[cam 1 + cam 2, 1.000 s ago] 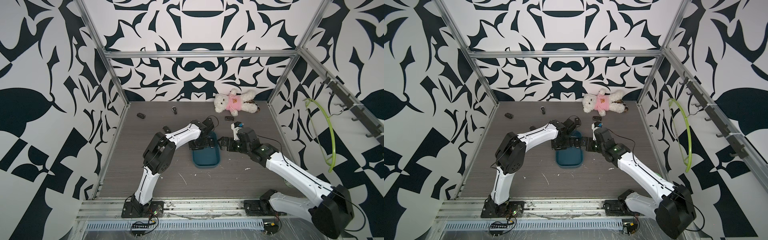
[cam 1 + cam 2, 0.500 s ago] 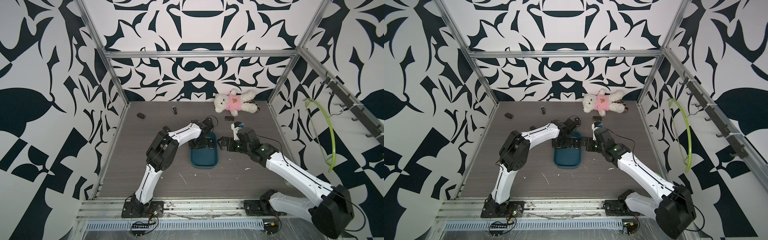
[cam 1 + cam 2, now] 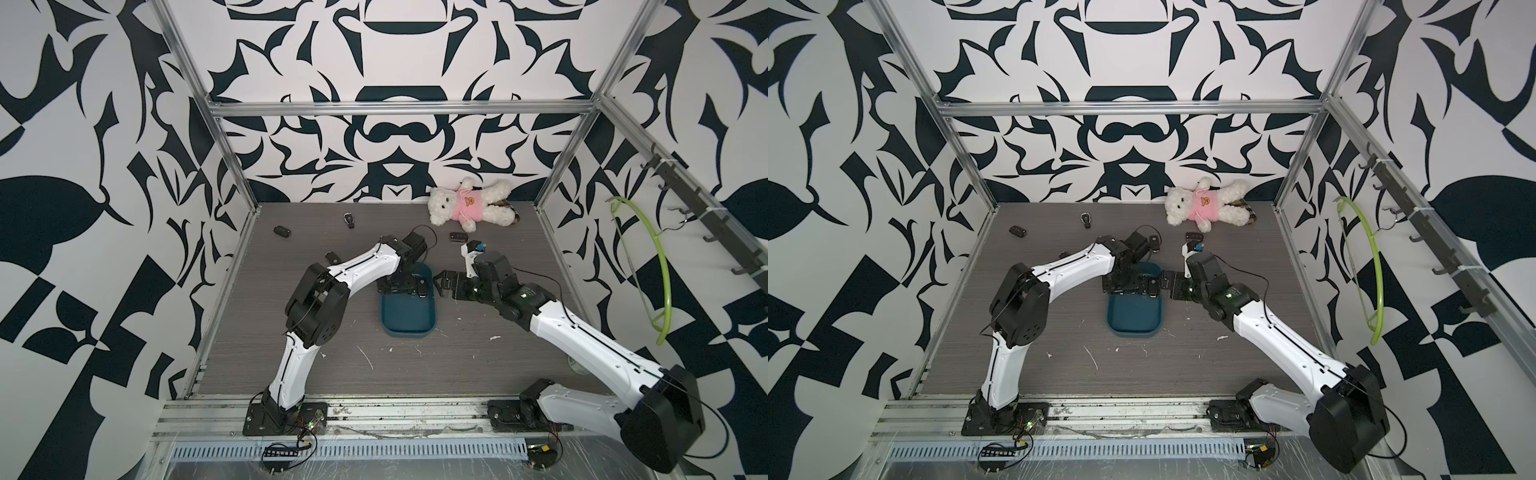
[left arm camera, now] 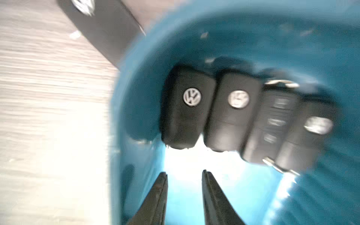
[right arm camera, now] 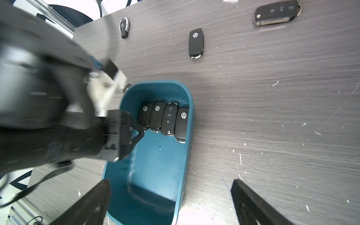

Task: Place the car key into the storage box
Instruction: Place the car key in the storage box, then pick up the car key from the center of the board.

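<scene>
Centre of frame, both top views: box [image 3: 409,320] on the grey floor [image 3: 478,365], between the two arms.
row [image 5: 163,120]: four keys side by side across the box's far end, touching one another; the half nearer the arm bases is bare.
key [image 4: 188,109]: the end one of the row on the left arm's side, lying flat on the box bottom, badge up, touching its neighbour.
left claw [image 4: 184,173]: down inside the box, tips just beside the key but apart from it; jaws partly spread, with nothing between them.
right claw [image 5: 171,181]: above the floor just right of the box; jaws as wide as they go, holding nothing.
loose keys [image 3: 349,220]: several on the floor in the upper middle of the top views, one of them close by the box's far left corner; a flip key [image 3: 458,237] lies just below the bear [image 3: 469,205].
done: by the look of it, this key is delivered, since it rests in the box free of both claws.
left: probably the left claw's lift out of the box, then fetching the loose keys; the bare half would seem to take a second row.
</scene>
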Tool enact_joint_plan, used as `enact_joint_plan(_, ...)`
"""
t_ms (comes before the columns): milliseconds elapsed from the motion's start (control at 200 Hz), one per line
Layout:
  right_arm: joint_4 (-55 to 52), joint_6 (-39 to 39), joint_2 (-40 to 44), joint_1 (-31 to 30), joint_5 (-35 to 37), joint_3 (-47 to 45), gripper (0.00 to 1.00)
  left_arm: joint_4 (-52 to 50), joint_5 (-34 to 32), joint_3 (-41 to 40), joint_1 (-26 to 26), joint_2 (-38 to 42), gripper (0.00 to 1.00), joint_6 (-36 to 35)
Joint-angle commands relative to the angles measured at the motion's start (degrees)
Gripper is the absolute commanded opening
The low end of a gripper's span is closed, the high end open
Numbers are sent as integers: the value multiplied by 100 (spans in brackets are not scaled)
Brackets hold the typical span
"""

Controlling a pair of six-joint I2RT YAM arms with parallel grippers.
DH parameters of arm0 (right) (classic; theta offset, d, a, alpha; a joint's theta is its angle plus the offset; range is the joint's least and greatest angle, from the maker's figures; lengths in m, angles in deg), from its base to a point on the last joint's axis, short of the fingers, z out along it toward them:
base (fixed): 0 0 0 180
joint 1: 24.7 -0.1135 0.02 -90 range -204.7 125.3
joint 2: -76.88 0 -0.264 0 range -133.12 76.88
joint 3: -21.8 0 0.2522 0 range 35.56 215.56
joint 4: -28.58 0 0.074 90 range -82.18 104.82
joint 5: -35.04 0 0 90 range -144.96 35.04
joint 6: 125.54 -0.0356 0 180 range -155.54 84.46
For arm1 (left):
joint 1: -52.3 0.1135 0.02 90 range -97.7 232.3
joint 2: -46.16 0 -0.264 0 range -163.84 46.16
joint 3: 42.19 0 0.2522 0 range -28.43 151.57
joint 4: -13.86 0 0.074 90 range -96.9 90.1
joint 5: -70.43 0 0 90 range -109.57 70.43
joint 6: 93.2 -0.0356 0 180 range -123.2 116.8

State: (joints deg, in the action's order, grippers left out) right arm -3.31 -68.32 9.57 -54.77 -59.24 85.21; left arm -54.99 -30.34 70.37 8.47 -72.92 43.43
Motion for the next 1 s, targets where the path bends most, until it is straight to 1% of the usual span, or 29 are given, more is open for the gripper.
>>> enact_joint_plan(0, 90, 30, -227, 18, 54, 409, 99, 24, 70, -84, 114, 550, 43, -136)
enact_joint_plan(100, -22, 33, -624, 37, 164, 778, 100, 257, 142, -251, 252, 924, 53, -183)
enact_joint_plan(125, -59, 34, -736, 53, 215, 883, 100, 320, 179, -314, 308, 1020, 57, -195)
enact_joint_plan(225, -275, 33, -1284, 162, 383, 1407, 94, 591, 378, -598, 558, 1413, 71, -264)
enact_joint_plan(305, -355, 27, -1791, 244, 404, 1825, 89, 797, 540, -855, 751, 1741, 84, -336)
enact_joint_plan(315, -362, 32, -1860, 253, 402, 1870, 89, 798, 551, -885, 777, 1777, 89, -343)
enact_joint_plan(360, -412, 43, -2174, 281, 401, 2137, 86, 1034, 620, -1017, 886, 1937, 100, -382)
enact_joint_plan(430, -477, 118, -2649, 290, 438, 2588, 81, 1241, 772, -1211, 1044, 2167, 99, -461)
enact_joint_plan(500, -632, 201, -3202, 291, 580, 3086, 79, 1377, 925, -1363, 1175, 2337, 99, -527)
enact_joint_plan(610, -988, 295, -4078, 312, 849, 3955, 74, 1343, 1048, -1425, 1315, 2432, 99, -647)
enact_joint_plan(675, -1107, 298, -4545, 354, 956, 4342, 74, 1386, 1030, -1494, 1337, 2497, 99, -756)
enact_joint_plan(745, -1194, 321, -4993, 394, 998, 4738, 73, 1636, 985, -1762, 1343, 2667, 99, -880)
enact_joint_plan(865, -1375, 358, -5707, 444, 1026, 5430, 68, 2076, 764, -2188, 1384, 3047, 99, -866)
enact_joint_plan(995, -1431, 396, -6270, 458, 1123, 6001, 67, 2003, 813, -2193, 1487, 3171, 99, -944)
